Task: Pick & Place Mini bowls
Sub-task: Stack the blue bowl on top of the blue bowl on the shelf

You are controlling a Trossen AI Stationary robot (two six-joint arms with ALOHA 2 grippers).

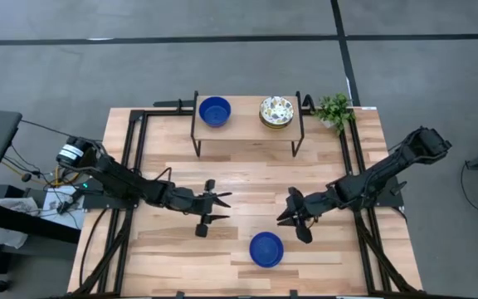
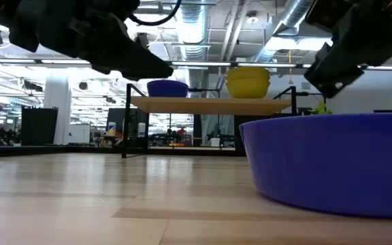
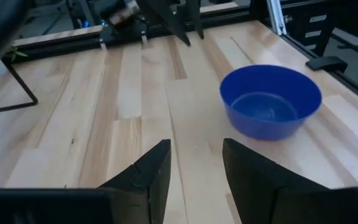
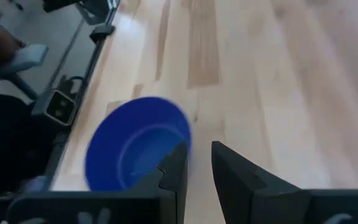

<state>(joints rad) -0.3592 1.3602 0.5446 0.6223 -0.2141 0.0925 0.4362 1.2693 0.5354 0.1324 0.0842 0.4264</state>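
One cobalt blue mini bowl [image 1: 266,249] stands on its base on the table near the near edge, and fills the lower right of the low view [image 2: 332,163]. On a small raised shelf [image 1: 243,133] at the far side sit a second blue bowl [image 1: 214,110] and a stack of cream floral bowls [image 1: 276,111]. My left gripper [image 1: 227,207] hovers open at mid-table, to the left of and beyond the near bowl [image 3: 270,102]. My right gripper [image 1: 287,214] is open, above the table just to the right of and beyond that bowl [image 4: 135,143]. Neither touches it.
A small green plant [image 1: 334,110] stands at the shelf's right end. Black frame rails [image 1: 135,158] run along the table's left and right sides. Bare wood lies between the shelf and the grippers, and to the left of the near bowl.
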